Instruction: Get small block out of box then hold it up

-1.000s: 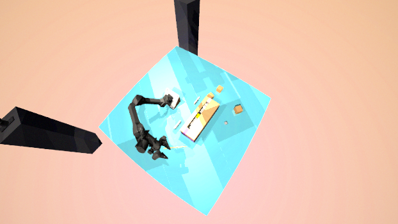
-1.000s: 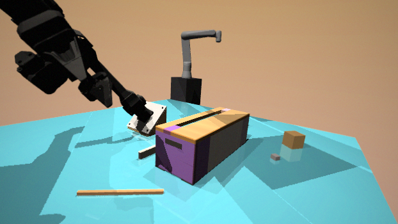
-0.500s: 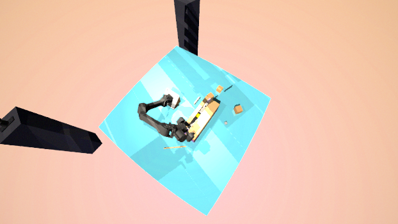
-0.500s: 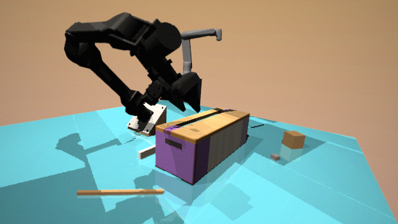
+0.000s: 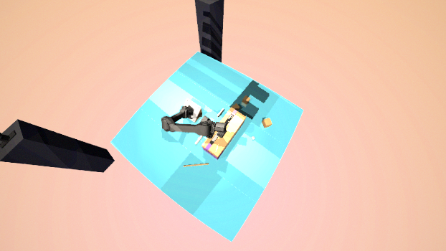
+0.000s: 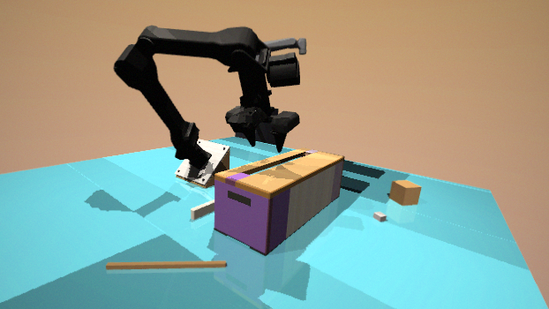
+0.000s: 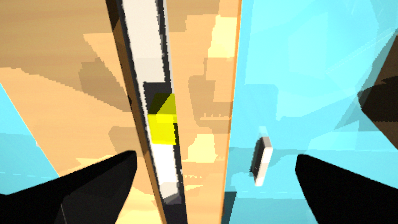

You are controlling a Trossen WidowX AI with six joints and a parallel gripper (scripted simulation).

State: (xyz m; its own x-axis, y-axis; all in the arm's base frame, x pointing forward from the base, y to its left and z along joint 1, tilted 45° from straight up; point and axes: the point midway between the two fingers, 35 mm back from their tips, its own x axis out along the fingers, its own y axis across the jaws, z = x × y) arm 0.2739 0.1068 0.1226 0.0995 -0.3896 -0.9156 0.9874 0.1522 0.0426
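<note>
The long box [image 5: 233, 125] [image 6: 309, 185] [image 7: 75, 115] has a tan top with a narrow slot [image 6: 278, 161] along it and a purple near end [image 6: 240, 216]. In the wrist view a small yellow block [image 7: 162, 120] shows through the slot, lying on the pale shelf inside. My gripper [image 5: 219, 130] [image 6: 266, 142] [image 7: 216, 161] is open and empty. It hangs just above the box top, over the middle of the slot, fingers pointing down. The box's clear front and both shelf ends are hidden from me.
A pale short bar lies on the cyan table [image 6: 397, 265] beside the box. A thin wooden stick [image 5: 196, 165] [image 6: 165, 265] lies in front. A tan cube [image 5: 267, 122] [image 6: 405, 192] and a tiny white cube [image 5: 253, 138] [image 6: 379, 216] lie to the right.
</note>
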